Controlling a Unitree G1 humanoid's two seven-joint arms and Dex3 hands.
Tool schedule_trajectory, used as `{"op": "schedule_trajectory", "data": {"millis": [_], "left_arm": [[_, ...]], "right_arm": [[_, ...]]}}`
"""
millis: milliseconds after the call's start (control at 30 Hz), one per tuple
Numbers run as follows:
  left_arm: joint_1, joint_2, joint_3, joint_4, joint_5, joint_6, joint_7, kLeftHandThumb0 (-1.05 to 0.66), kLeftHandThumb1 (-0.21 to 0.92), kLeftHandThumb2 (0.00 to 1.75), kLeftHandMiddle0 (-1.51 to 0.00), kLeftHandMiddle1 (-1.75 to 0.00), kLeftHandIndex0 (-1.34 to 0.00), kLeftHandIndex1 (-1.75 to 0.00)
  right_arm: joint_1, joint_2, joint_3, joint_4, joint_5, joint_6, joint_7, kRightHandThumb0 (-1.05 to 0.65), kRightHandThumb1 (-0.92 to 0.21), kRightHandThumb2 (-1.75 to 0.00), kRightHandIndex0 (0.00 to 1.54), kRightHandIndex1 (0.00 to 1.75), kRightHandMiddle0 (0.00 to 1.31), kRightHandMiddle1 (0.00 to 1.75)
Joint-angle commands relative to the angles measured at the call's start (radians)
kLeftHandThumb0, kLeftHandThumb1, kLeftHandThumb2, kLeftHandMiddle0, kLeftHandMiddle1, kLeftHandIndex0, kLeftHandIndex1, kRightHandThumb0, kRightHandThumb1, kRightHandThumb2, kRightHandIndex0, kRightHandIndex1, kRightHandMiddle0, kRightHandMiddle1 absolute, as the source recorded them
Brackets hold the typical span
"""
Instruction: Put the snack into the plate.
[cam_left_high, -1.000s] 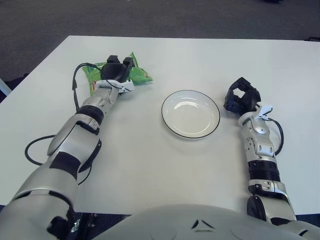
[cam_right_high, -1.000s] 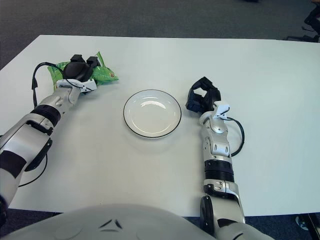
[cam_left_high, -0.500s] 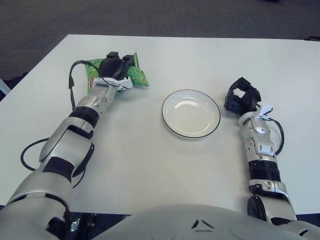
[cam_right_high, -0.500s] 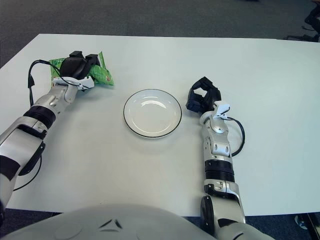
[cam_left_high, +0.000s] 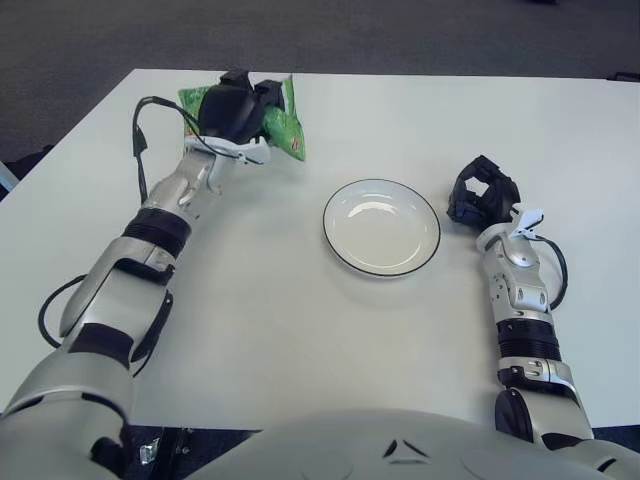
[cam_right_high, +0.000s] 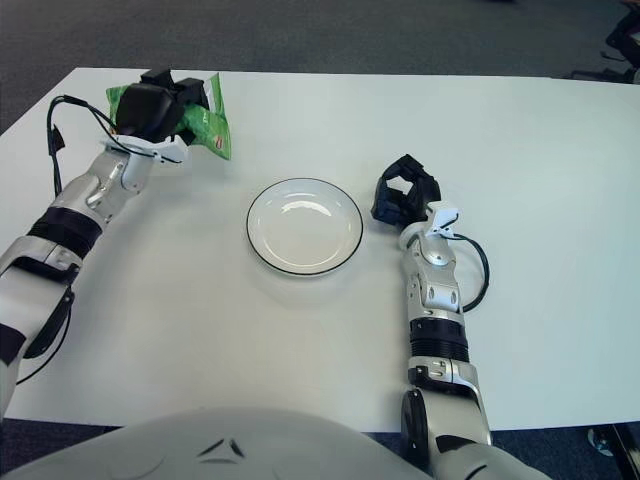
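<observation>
Item 1, far left: green crinkled foil snack bag (cam_left_high: 283, 128), grasped in the black 3-finger left hand (cam_left_high: 232, 108), fingers clenched around its upper part. Changed in the last second: the bag lay on the table under the hand; it now hangs tilted, lower corner pointing down toward the tabletop, and appears lifted clear of it. Judged meaning: pickup done, carry to the dish comes next.

Item 2, underlying: white rectangular table (cam_left_high: 300, 330). The left hand sits close to the far edge and not far from the left edge; a drift that way would risk the bag going over. Between bag and dish lies bare surface, so the path right and nearer looks unobstructed.

Item 3, centre: white round plate with a thin dark rim (cam_left_high: 345, 256), holding nothing, well apart from the bag.

Item 4, right: black right hand (cam_left_high: 482, 194), just beside the plate's right rim, fingers curled and holding nothing, idle. Judged close enough to the dish that the incoming bag should approach from the left side.
</observation>
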Motion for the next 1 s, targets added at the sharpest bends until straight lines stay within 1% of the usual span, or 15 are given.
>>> {"op": "schedule_trajectory", "data": {"millis": [0,133,267,400,500,600,733,867,967], "left_arm": [[0.030,0.008,0.029,-0.078,-0.005,0.007,-0.033,0.61,0.03,1.67,-0.85,-1.75,-1.18,-1.75],[0.047,-0.006,0.051,-0.169,-0.014,0.020,-0.070,0.61,0.02,1.68,-0.87,-1.75,-1.19,-1.75],[0.072,-0.034,0.064,-0.262,-0.016,0.043,-0.103,0.62,0.02,1.69,-0.87,-1.75,-1.20,-1.75],[0.065,-0.073,0.063,-0.338,-0.019,0.054,-0.149,0.61,0.03,1.67,-0.85,-1.75,-1.18,-1.75],[0.064,-0.096,0.065,-0.422,-0.031,0.056,-0.201,0.60,0.04,1.65,-0.84,-1.75,-1.16,-1.75],[0.068,-0.106,0.072,-0.454,-0.034,0.052,-0.229,0.59,0.05,1.64,-0.84,-1.75,-1.15,-1.75],[0.055,-0.121,0.058,-0.506,-0.025,0.019,-0.267,0.59,0.06,1.63,-0.83,-1.75,-1.12,-1.75],[0.061,-0.126,0.053,-0.542,-0.006,-0.009,-0.284,0.58,0.06,1.63,-0.82,-1.75,-1.11,-1.75],[0.058,-0.124,0.052,-0.528,-0.044,-0.089,-0.305,0.58,0.06,1.63,-0.82,-1.75,-1.10,-1.75]], "right_arm": [[0.073,0.016,-0.006,0.058,0.005,-0.005,0.003,-0.50,-0.26,-1.38,1.33,1.75,0.66,1.75],[0.068,0.014,-0.007,0.070,0.004,-0.012,0.004,-0.50,-0.26,-1.38,1.34,1.75,0.66,1.75],[0.067,0.013,-0.007,0.075,0.005,-0.020,0.008,-0.50,-0.26,-1.38,1.34,1.75,0.66,1.75],[0.062,0.009,-0.009,0.087,0.006,-0.024,0.011,-0.50,-0.26,-1.38,1.34,1.75,0.66,1.75],[0.061,0.009,-0.009,0.089,0.006,-0.025,0.011,-0.50,-0.26,-1.38,1.34,1.75,0.66,1.75],[0.059,0.009,-0.008,0.093,0.005,-0.026,0.010,-0.50,-0.26,-1.38,1.34,1.75,0.66,1.75],[0.056,0.008,-0.007,0.099,0.004,-0.027,0.010,-0.50,-0.27,-1.38,1.34,1.75,0.66,1.75],[0.054,0.009,-0.005,0.101,0.003,-0.026,0.008,-0.50,-0.27,-1.38,1.33,1.75,0.66,1.75],[0.052,0.012,-0.003,0.102,0.000,-0.025,0.003,-0.50,-0.27,-1.38,1.33,1.75,0.66,1.75]]}}
